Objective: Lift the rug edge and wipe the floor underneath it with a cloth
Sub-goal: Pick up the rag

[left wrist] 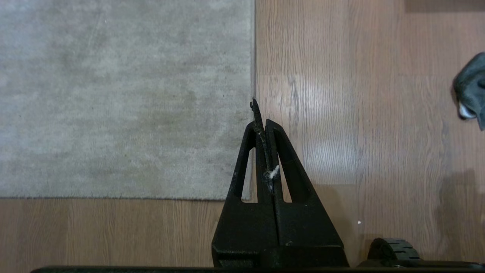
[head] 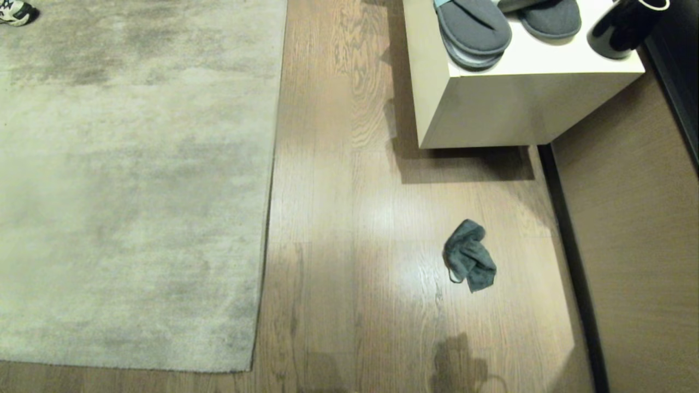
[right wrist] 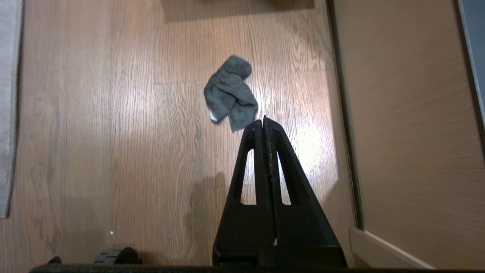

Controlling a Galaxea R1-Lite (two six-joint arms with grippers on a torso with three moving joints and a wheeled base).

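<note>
Slippers (head: 474,30) and dark mug (head: 622,27) on the cabinet (head: 519,103) are cropped; cloth (left wrist: 471,91) cropped in left wrist view.

We list our left gripper (left wrist: 262,121) and right gripper (right wrist: 264,123): both pointing downward, fingers pressed together, holding nothing.

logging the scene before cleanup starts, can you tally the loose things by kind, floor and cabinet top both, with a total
rug: 1
cloth, crumpled on the floor: 1
grey slippers on the white cabinet: 2
dark mug-like vessel on the cabinet, cut off by the frame: 1
sneaker at the rug's far corner, partly in view: 1
total: 6
</note>
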